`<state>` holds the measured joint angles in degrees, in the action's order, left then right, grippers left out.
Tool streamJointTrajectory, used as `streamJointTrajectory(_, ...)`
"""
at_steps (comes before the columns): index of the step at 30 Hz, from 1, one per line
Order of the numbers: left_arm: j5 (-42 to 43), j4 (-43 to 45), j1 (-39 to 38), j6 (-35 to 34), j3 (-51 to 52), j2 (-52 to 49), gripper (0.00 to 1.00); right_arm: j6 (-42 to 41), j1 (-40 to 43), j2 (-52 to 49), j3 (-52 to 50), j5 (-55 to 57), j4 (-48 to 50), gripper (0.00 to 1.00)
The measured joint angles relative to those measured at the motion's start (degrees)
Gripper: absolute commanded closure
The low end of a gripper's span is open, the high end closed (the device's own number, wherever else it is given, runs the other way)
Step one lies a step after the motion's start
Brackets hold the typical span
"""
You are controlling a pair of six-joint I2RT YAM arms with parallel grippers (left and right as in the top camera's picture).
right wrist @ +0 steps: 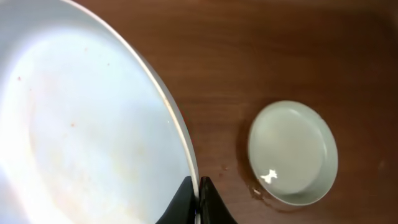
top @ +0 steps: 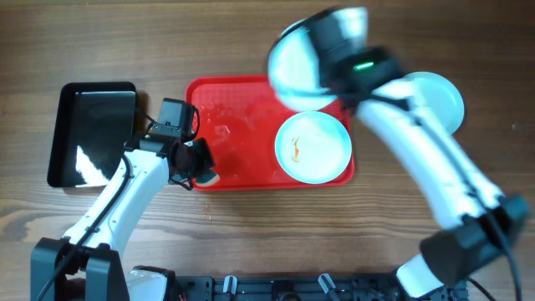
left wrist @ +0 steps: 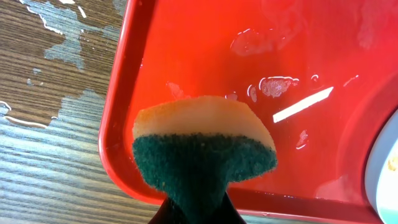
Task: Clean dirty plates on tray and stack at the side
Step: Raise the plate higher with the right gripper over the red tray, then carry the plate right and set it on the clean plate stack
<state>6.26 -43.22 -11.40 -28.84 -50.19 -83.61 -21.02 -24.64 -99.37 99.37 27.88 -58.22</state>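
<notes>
The red tray (top: 238, 134) lies mid-table, wet, with one plate (top: 312, 147) on its right half showing an orange smear. My right gripper (right wrist: 198, 186) is shut on the rim of a second plate (right wrist: 81, 124), holding it raised over the tray's back right corner (top: 294, 67). A third plate (top: 439, 96) rests on the table right of the tray, also seen in the right wrist view (right wrist: 292, 152). My left gripper (left wrist: 198, 208) is shut on a yellow-and-green sponge (left wrist: 202, 149) above the tray's front left corner (left wrist: 124, 168).
A glossy black tray (top: 90, 132) sits left of the red tray. Water patches (left wrist: 68, 43) lie on the wooden table beside the red tray's left edge, and droplets (left wrist: 277, 84) spot its floor.
</notes>
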Motion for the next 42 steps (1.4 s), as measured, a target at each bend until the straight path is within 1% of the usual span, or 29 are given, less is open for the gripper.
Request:
streamJointTrajectory(3,0.0,0.02,0.0,0.0,0.0,0.0,0.96,-0.39,10.97,2.8,0.02,-8.35,-0.28,0.96)
streamJointTrajectory(7,0.0,0.02,0.0,0.0,0.0,0.0,0.96,-0.66,25.77,3.15,-0.28,-18.95,-1.81,0.96)
streamJointTrajectory(11,0.0,0.02,0.0,0.0,0.0,0.0,0.96,-0.85,38.45,3.15,-3.72,-26.77,-0.68,0.96)
streamJointTrajectory(14,0.0,0.02,0.0,0.0,0.0,0.0,0.96,-0.85,44.7,3.06,-8.46,-30.38,2.78,0.96)
streamJointTrajectory(16,0.0,0.02,0.0,-0.02,0.0,0.0,0.96,-0.85,47.3,2.93,-12.22,-32.3,5.62,0.96)
streamJointTrajectory(19,-0.02,0.02,0.0,0.0,0.0,0.0,0.96,-0.9,49.11,2.91,-17.75,-34.32,10.56,0.96)
streamJointTrajectory(23,0.0,0.0,0.0,0.0,0.02,0.0,0.96,-1.07,49.29,2.84,-24.46,-34.86,17.88,0.96)
streamJointTrajectory(28,0.0,0.0,0.0,0.0,0.07,0.0,0.96,-1.09,49.29,2.84,-30.08,-34.8,23.78,0.96)
streamJointTrajectory(33,0.0,0.0,0.0,0.0,0.07,0.0,0.96,-1.09,49.29,1.73,-31.54,-34.23,26.62,0.96)
streamJointTrajectory(42,0.0,0.02,0.0,0.0,0.07,0.0,0.96,-1.09,49.35,-2.47,-31.54,-29.55,27.06,0.96)
